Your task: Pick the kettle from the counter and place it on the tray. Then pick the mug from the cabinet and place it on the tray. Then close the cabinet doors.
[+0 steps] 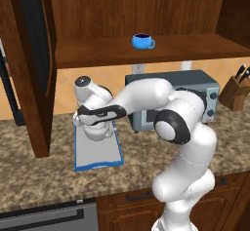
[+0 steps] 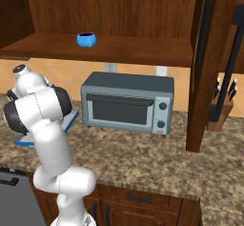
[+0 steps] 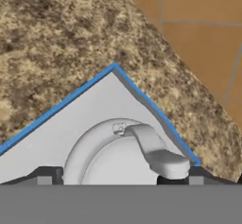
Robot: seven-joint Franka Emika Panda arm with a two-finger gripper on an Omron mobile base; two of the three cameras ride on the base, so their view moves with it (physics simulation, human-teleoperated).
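Kettle (image 3: 125, 159) sits near tray (image 3: 71, 124) corner at 12 o'clock, bare table (image 3: 56, 34) beyond; end effector (image 3: 120, 176) spread wide, astride it, gripping nothing.

**Arm folded low, jaws spread**

My arm (image 1: 180, 127) rises from the base, bends at the elbow and reaches forward and to my left. My wrist points down, so my gripper (image 3: 120, 173) faces straight below. My fingertips (image 3: 45, 176) stand wide apart, clamping nothing.
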